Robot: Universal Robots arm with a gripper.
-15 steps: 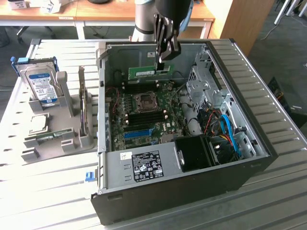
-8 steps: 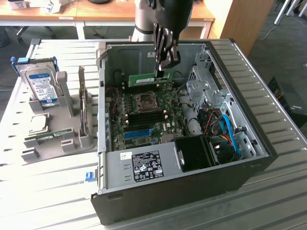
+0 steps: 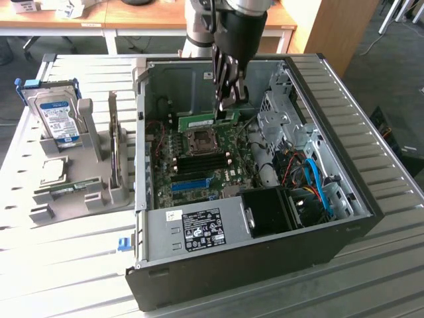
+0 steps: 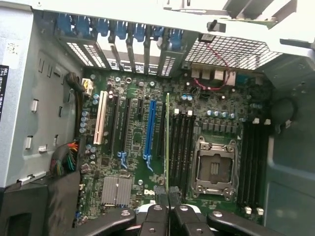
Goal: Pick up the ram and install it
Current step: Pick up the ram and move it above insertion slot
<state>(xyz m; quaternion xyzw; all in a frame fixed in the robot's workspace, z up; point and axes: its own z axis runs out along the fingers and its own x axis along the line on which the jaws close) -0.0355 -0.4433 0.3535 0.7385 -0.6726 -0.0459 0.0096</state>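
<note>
Gripper (image 3: pixel 228 103) was clamped narrow on the ram (image 3: pixel 199 121) inside the open case (image 3: pixel 232 271). Ram stood on edge over the motherboard (image 4: pixel 147 177), beside the CPU socket (image 4: pixel 215 167).

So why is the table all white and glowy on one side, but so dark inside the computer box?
Exterior view: strong light washes out the ribbed table on that view's left, while the near wall of the computer case sits in shadow. Wrist view: the case's upper rim glares white, the motherboard is evenly lit, and the corner by the cable bundle goes dark.
</note>
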